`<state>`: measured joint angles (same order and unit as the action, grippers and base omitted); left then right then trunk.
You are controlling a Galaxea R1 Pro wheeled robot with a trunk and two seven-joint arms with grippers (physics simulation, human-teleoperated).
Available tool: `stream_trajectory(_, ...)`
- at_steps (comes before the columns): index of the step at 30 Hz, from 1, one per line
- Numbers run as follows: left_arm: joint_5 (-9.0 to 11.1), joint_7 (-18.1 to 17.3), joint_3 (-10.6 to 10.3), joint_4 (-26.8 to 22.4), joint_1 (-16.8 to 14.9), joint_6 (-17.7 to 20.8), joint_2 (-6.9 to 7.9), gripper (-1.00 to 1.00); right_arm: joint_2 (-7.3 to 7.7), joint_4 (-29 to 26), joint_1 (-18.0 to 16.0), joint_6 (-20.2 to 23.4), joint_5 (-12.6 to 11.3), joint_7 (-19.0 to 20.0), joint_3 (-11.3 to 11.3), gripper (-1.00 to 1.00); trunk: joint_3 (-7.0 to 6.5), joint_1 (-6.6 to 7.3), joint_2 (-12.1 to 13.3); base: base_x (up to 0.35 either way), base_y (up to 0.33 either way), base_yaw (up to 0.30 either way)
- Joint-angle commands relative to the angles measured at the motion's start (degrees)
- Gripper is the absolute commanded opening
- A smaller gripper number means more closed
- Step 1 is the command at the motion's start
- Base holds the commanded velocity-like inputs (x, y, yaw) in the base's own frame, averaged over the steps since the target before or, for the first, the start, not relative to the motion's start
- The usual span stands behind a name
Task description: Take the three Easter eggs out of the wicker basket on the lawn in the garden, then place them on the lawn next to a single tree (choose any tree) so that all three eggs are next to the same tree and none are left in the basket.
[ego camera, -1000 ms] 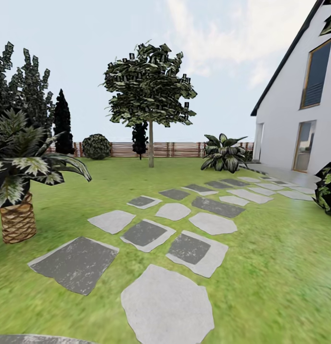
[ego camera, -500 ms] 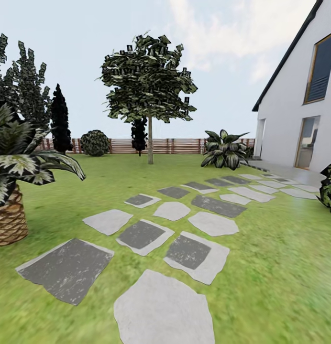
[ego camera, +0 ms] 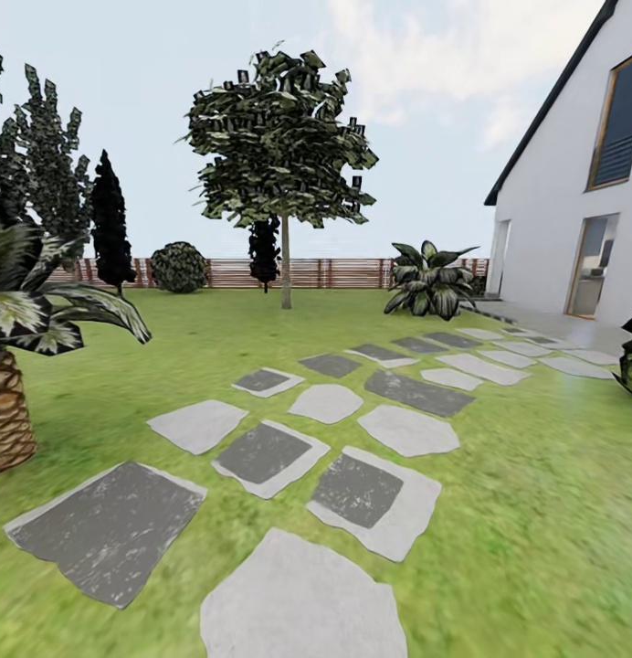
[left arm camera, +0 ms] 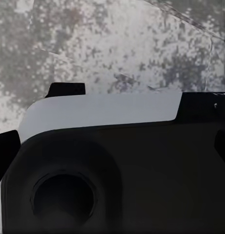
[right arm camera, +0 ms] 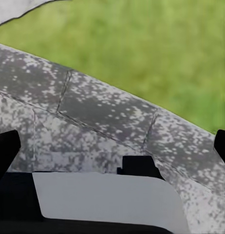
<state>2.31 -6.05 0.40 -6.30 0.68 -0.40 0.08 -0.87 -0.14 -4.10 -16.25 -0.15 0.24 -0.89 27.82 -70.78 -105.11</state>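
The Easter eggs and the wicker basket are out of view. The lawn [ego camera: 535, 475] spreads ahead of me in the head view. A tree [ego camera: 285, 260] with a slim pale trunk and a dark blocky crown stands far ahead near the garden fence [ego camera: 225, 272]. In the left wrist view my left gripper [left arm camera: 114, 151] has its dark fingertips [left arm camera: 5, 156] far apart at the picture's edges, nothing between them, over a grey stone. In the right wrist view my right gripper [right arm camera: 114, 148] stands the same way, open above stone and grass.
A path of grey stepping stones [ego camera: 352, 489] runs from near me toward the white house [ego camera: 553, 228] at right. A short palm [ego camera: 5, 411] stands close at left. Black conifers [ego camera: 109, 228], a round bush [ego camera: 179, 267] and a broad-leafed plant [ego camera: 430, 279] line the far side.
The whole head view has shifted: the palm has slid toward the left edge and the stones sit nearer and lower, so the camera has moved forward. Nothing in the garden itself has moved.
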Motion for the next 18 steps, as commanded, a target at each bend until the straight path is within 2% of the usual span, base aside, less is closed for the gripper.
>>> stream_trajectory(1, 0.24, -0.22, 0.03, -0.08, 0.02, -0.04, 0.01, 1.0, -0.01, 0.05, -0.03, -0.19, -0.02, 0.02, -0.09, 1.0, 0.08, -0.03, -0.02, 0.317, -0.075, 0.0)
stream_trajectory(18, 0.24, -0.45, 0.03, -0.11, 0.02, -0.04, 0.1, 1.0, -0.01, 0.05, -0.03, -0.19, -0.03, 0.02, -0.07, 1.0, 0.14, -0.03, -0.02, 0.324, -0.02, 0.0)
